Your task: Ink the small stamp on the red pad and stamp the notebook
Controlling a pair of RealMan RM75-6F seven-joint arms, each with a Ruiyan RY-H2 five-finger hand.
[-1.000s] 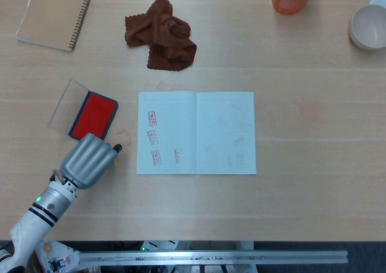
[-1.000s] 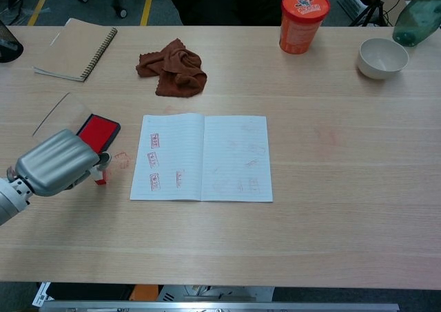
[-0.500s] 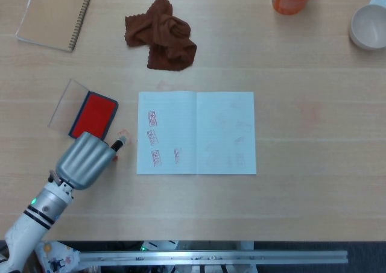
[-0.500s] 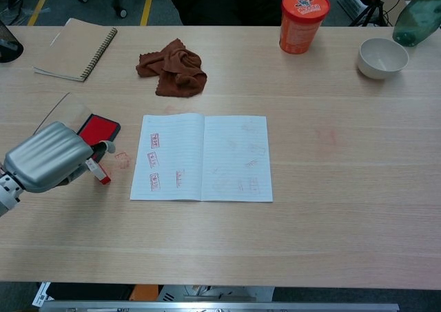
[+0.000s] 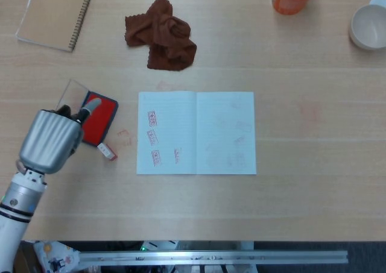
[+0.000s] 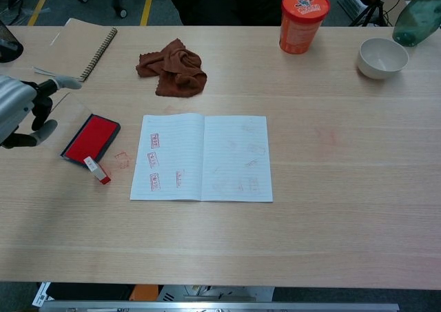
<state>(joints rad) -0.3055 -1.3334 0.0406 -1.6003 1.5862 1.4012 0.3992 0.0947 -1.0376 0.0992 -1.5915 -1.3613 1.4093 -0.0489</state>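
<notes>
My left hand (image 6: 17,112) holds nothing, fingers apart; the stamp (image 6: 96,170) lies beside the red pad (image 6: 89,137), the notebook (image 6: 201,158) already marked.

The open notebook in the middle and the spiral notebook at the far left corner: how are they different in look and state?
The open notebook lies spread flat, showing white lined pages; the spiral notebook is closed, showing a plain tan cover. The open notebook carries several red stamp marks on its pages, while the spiral notebook shows none. The spiral notebook has a wire binding along one edge; the open notebook only a centre fold. Both rest flat on the table.
</notes>
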